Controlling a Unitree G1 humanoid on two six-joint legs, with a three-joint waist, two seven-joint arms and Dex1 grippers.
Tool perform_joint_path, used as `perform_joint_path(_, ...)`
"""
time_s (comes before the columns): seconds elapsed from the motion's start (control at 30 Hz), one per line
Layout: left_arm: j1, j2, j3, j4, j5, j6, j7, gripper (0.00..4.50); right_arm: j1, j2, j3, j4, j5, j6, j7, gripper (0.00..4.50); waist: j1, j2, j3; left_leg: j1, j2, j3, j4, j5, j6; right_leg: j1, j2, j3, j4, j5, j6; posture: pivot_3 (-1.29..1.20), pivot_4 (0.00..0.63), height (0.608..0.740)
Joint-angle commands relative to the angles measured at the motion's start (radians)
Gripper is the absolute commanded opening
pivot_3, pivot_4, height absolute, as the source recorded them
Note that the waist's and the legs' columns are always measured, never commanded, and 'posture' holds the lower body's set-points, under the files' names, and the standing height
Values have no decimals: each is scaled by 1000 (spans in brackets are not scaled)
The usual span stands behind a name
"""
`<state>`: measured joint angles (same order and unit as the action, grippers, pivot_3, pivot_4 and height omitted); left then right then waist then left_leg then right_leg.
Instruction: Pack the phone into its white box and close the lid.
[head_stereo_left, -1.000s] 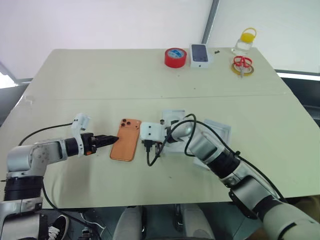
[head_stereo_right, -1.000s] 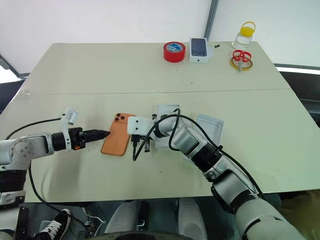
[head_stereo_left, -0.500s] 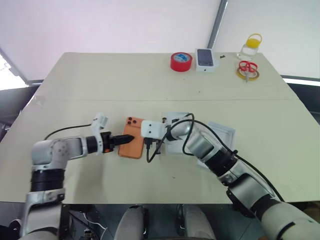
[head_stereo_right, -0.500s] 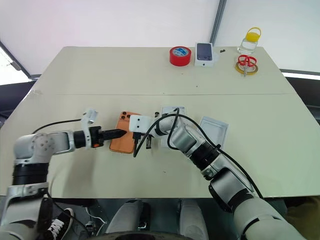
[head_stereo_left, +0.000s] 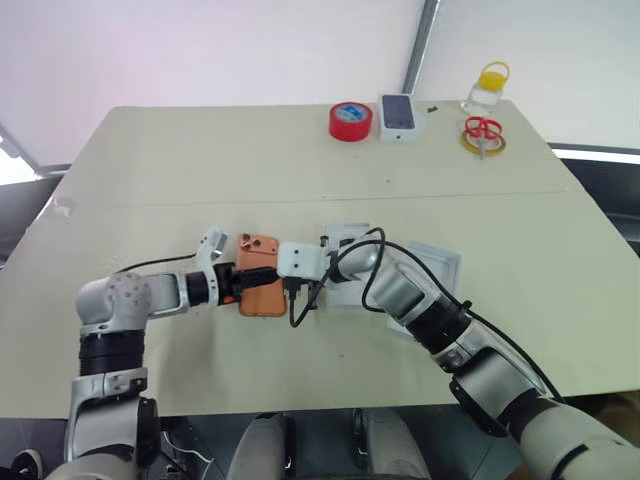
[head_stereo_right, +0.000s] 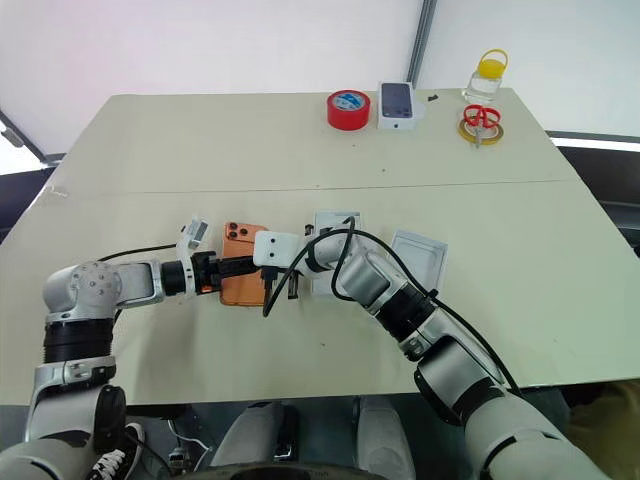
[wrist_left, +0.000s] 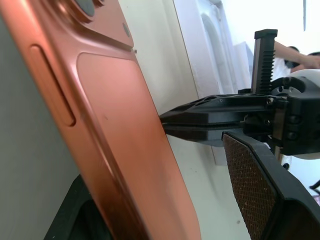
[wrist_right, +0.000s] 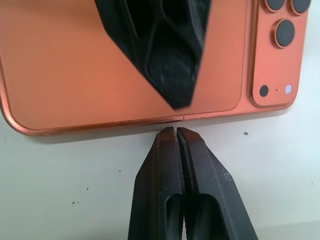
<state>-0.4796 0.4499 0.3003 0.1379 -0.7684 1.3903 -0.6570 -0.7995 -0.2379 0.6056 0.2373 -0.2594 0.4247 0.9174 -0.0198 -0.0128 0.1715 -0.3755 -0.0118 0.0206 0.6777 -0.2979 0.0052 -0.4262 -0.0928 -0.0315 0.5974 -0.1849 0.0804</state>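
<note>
The orange phone (head_stereo_left: 264, 297) lies camera side up in the middle of the table. My left gripper (head_stereo_right: 232, 270) is open and straddles its left long edge. One finger sits under the phone and the other finger (wrist_left: 260, 195) stands above its back with a gap. My right gripper (wrist_right: 176, 131) is shut, with its tips against the phone's right long edge. The white box (head_stereo_left: 345, 235) with its rounded-outline insert lies just right of the phone, partly hidden by my right arm. The lid (head_stereo_left: 440, 262) lies further right.
At the table's far edge stand a red tape roll (head_stereo_left: 350, 120), a small white box with a phone picture (head_stereo_left: 399, 113), a jar with a yellow lid (head_stereo_left: 487, 88) and red scissors (head_stereo_left: 483, 128) on a tape ring. Cables hang from both wrists.
My left gripper has moved right from beside the phone until its fingers straddle the phone's left edge. The right gripper has stayed shut at the right edge. The camera view has shifted.
</note>
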Motion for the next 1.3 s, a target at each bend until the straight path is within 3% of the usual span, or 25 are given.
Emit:
perform_joint_path(0.03, 11, -7, 67, 19, -34, 28, 22, 2950, -2, 0, -12, -3, -2, -4, -1, 100, 1, 0, 0, 0, 0, 0, 0, 0, 0, 0, 0, 0, 0, 0, 0, 0, 150, 739)
perform_joint_path(0.07, 14, -10, 71, 21, -34, 27, 27, 2950, -2, 2, -13, -5, -1, -1, -1, 100, 1, 0, 0, 0, 0, 0, 0, 0, 0, 0, 0, 0, 0, 0, 0, 0, 150, 739)
perform_joint_path(0.13, 13, -30, 93, 33, -46, 38, 45, 2410, -3, 3, -13, -6, -2, -3, -2, 0, 1, 0, 0, 0, 0, 0, 0, 0, 0, 0, 0, 0, 0, 0, 0, 0, 150, 739)
perform_joint_path(0.3, 11, -60, 126, 41, -76, 69, 65, 111, -4, 1, -15, -4, -4, -7, -5, 0, 4, -1, 0, 0, 0, 0, 0, 0, 0, 0, 0, 0, 0, 0, 0, 0, 150, 739)
perform_joint_path(0.5, 15, -67, 167, 69, -91, 67, 88, 43, -8, 23, -65, 3, 18, -27, -60, 0, 2, -1, 1, -1, 0, 0, -1, 0, 0, -1, 0, 0, 0, 0, 0, 0, 150, 739)
perform_joint_path(0.57, 16, -82, 204, 55, -112, 46, 97, 43, -2, 46, -159, -46, 127, 23, -36, 0, 1, -1, 1, -1, 0, 0, -1, 0, -1, -1, 0, 0, 0, 0, 0, 0, 150, 739)
perform_joint_path(0.6, 29, -95, 208, 22, -109, -13, 95, 12, 3, 50, -214, -93, 220, 107, 24, 246, 2, -1, 2, -1, 0, 0, -1, 0, -1, -1, -1, 0, 0, 0, 0, 0, 150, 739)
perform_joint_path(0.67, 68, -76, 142, -37, -65, -88, 76, 0, 24, 33, -276, -167, 318, 99, 90, 873, 3, -2, 2, -2, 1, 0, -2, 0, -1, -2, -1, 0, -1, 0, 0, 0, 150, 739)
perform_joint_path(0.87, 58, -90, 169, -62, -137, -80, 71, 0, 139, -157, -298, -347, 374, 59, 197, 3939, 10, -2, 2, -2, 0, 0, -3, 0, -1, -2, -2, -1, -2, 0, -1, 0, 150, 739)
perform_joint_path(1.03, 62, -98, 152, -90, -152, -77, 82, 0, 313, -390, -282, -484, 353, -64, 287, 3939, 9, -4, 4, -7, -3, 1, -2, -1, 0, -5, -4, -1, -4, -1, -2, 0, 150, 739)
perform_joint_path(1.2, 59, -108, 144, -81, -157, -86, 88, 0, 388, -467, -299, -477, 329, -151, 259, 3939, 3, -7, 6, -9, -1, 1, -1, -1, 0, -7, -2, -1, -4, -1, 0, 0, 150, 739)
perform_joint_path(1.3, 53, -110, 132, -81, -153, -89, 89, 0, 396, -464, -302, -477, 340, -139, 245, 3018, 8, -10, 8, -10, 1, 1, 0, -1, 0, -8, 0, -1, -4, -2, -2, 0, 150, 739)
